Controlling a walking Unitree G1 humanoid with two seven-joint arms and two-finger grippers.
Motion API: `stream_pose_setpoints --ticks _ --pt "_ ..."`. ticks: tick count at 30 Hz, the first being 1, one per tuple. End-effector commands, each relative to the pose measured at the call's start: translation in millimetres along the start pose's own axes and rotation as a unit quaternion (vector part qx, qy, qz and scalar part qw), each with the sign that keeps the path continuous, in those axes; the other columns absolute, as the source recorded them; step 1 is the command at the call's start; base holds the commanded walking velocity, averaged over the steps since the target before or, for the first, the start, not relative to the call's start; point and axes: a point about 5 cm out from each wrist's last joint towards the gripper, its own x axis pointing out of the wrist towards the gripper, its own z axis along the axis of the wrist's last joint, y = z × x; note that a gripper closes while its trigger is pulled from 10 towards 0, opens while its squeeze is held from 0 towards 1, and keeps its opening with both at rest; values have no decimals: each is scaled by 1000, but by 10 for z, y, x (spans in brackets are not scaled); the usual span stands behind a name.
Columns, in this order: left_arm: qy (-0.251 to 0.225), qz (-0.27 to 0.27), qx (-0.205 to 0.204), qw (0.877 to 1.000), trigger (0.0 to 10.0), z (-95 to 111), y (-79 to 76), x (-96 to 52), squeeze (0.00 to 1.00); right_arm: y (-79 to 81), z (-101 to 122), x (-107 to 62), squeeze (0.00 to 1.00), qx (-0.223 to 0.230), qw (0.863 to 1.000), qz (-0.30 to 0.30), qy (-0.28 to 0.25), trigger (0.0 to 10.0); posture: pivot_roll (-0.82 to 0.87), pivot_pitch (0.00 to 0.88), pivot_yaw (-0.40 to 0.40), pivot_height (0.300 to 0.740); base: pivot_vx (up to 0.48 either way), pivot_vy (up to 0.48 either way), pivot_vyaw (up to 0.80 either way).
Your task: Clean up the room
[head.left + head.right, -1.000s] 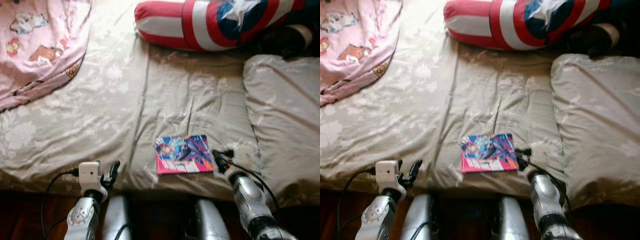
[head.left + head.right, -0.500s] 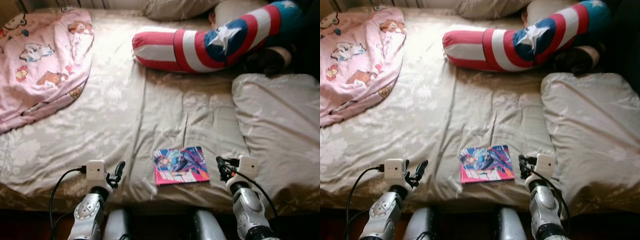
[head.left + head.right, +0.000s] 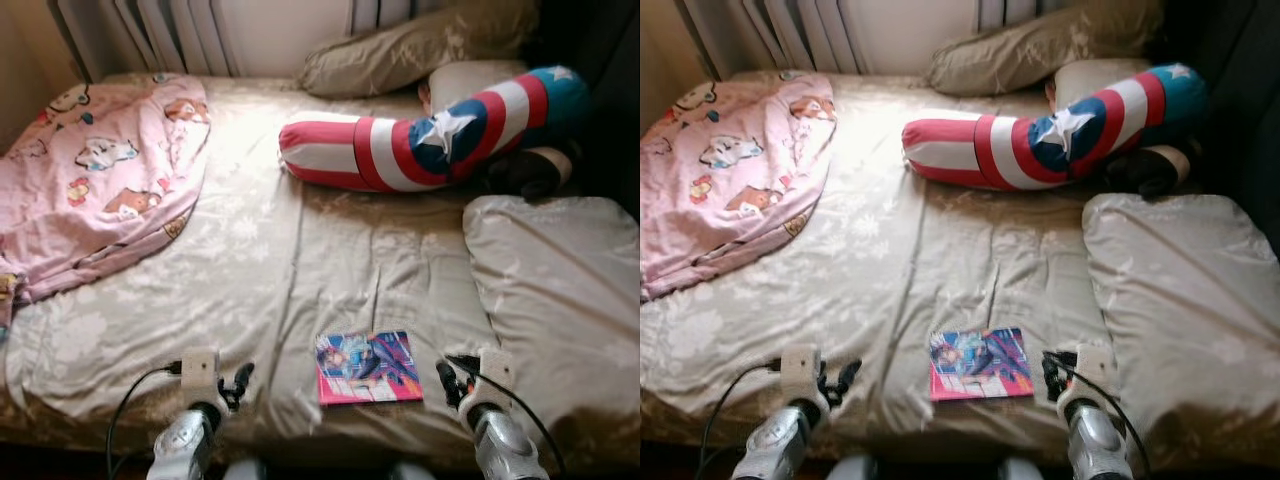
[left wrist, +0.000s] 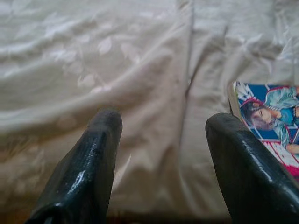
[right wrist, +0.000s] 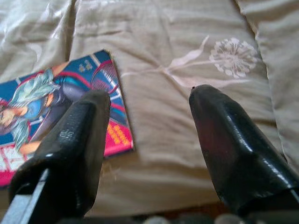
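Note:
A colourful comic book (image 3: 368, 366) lies flat on the beige bedspread (image 3: 300, 250) near the bed's front edge, and the left wrist view catches its corner (image 4: 268, 116). My right gripper (image 3: 447, 378) hovers open just right of the book, empty; the right wrist view has the book (image 5: 51, 102) beside one finger. My left gripper (image 3: 238, 383) is open and empty over the bedspread, well left of the book.
A pink cartoon blanket (image 3: 90, 190) is bunched at the bed's left. A red, white and blue striped bolster (image 3: 430, 135) lies across the back. Beige pillows sit at the right (image 3: 555, 290) and at the head (image 3: 420, 45). Grey curtains hang behind.
The view has tilted up and pulled back, bringing in the head of the bed and the curtains. Both grippers have risen a little at the front edge beside the book.

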Motion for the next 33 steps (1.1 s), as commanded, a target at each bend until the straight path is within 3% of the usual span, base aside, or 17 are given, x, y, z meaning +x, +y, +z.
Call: stream_pose_setpoints --ticks 1,17,33 --pt "25 3 6 1000 10000 -78 3 -11 0 -41 -101 -31 0 2 1000 -11 23 10000 4 5 -22 740 0 0 0" --pt "139 56 -7 989 10000 -553 138 -242 0 -153 -449 -171 0 -11 994 -30 101 10000 -7 0 -26 740 0 0 0" --pt "161 42 12 986 10000 -646 90 -284 0 -97 -693 -273 0 5 990 -37 138 10000 -32 0 -3 740 0 0 0"
